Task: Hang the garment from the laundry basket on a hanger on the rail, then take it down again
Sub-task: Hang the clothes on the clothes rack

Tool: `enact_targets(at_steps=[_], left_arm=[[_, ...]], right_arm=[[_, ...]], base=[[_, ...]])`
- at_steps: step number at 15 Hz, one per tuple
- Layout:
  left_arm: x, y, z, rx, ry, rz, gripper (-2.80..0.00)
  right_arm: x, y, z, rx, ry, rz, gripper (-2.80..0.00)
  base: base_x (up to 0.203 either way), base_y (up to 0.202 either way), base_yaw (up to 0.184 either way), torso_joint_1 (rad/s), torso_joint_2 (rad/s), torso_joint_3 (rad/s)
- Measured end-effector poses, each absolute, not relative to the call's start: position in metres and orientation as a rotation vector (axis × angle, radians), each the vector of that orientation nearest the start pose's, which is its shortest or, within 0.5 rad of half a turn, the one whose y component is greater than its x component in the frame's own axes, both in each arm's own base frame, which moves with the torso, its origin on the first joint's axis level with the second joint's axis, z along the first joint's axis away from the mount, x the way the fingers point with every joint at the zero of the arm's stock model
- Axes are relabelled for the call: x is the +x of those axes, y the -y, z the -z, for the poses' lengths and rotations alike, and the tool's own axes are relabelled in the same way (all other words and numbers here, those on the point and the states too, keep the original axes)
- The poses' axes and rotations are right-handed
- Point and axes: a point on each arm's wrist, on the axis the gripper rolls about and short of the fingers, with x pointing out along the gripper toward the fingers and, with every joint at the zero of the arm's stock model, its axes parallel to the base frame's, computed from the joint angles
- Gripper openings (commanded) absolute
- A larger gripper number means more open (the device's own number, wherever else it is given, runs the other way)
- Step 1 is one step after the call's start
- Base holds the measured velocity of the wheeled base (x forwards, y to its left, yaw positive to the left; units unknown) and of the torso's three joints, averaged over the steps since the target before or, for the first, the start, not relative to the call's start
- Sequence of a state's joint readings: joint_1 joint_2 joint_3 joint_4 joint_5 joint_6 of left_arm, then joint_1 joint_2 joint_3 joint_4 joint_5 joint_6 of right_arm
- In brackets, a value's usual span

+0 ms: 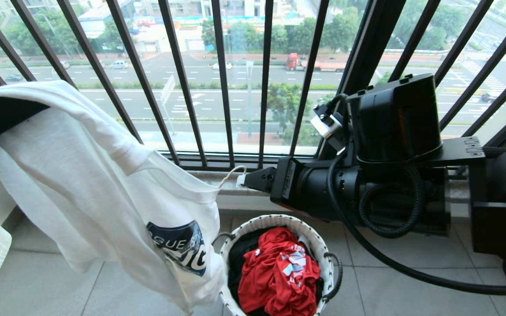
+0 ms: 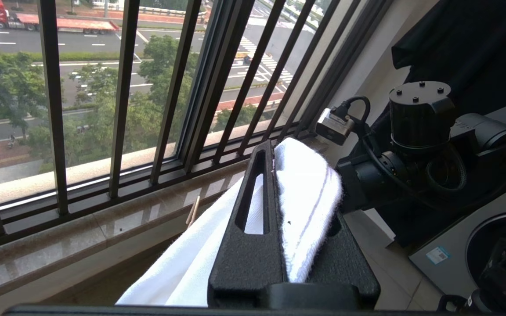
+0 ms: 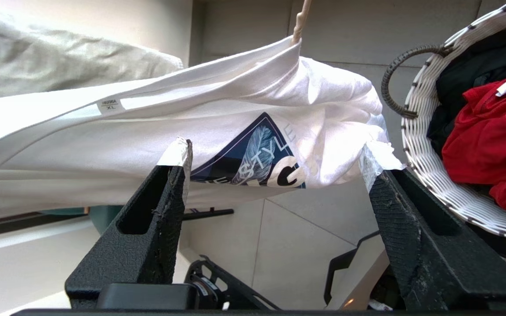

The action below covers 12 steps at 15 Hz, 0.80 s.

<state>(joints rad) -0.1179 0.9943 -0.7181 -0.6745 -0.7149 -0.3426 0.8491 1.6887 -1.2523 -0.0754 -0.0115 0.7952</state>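
The garment [image 1: 95, 184], a white T-shirt with a dark blue chest print [image 1: 182, 245], hangs from the upper left down to the laundry basket [image 1: 312, 239]. My left gripper [image 2: 272, 149] is shut on a fold of its white cloth. A cream wire end of the hanger [image 1: 232, 172] sticks out of the shirt's edge. My right gripper [image 1: 253, 180] points level at that edge, just short of the wire. In the right wrist view the right gripper [image 3: 277, 151] stands wide open with nothing between its fingers, the shirt's print [image 3: 253, 158] just past the tips. The rail is out of view.
In the basket lie a red garment [image 1: 279, 272] and a black one [image 1: 240, 254]. Black window bars [image 1: 222, 79] and a stone sill [image 1: 231, 199] close off the far side. A pale grey-green garment [image 3: 59, 57] hangs behind the shirt. A grey machine [image 2: 450, 250] stands by the right arm.
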Motion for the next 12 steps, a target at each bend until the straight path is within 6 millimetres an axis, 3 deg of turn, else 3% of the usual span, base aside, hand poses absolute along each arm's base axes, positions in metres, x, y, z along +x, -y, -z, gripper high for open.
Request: enact_targets(at_steps=[4, 7, 12], left_arm=[[0.112, 0.028, -0.314, -0.199, 0.247, 0.878, -2.80], [0.109, 0.028, -0.315, -0.197, 0.255, 0.878, -2.80], [0.105, 0.027, -0.317, -0.194, 0.267, 0.880, -2.80]], right_arm=[[0.232, -0.262, -0.241, 0.617, -0.685, -0.610, 0.00], [0.253, -0.268, -0.234, 0.636, -0.686, -0.573, 0.00], [0.271, -0.283, -0.228, 0.701, -0.697, -0.549, 0.00]], base=[[0.000, 0.000, 0.000, 0.000, 0.00, 0.000], [0.000, 0.000, 0.000, 0.000, 0.00, 0.000], [0.000, 0.000, 0.000, 0.000, 0.00, 0.000]])
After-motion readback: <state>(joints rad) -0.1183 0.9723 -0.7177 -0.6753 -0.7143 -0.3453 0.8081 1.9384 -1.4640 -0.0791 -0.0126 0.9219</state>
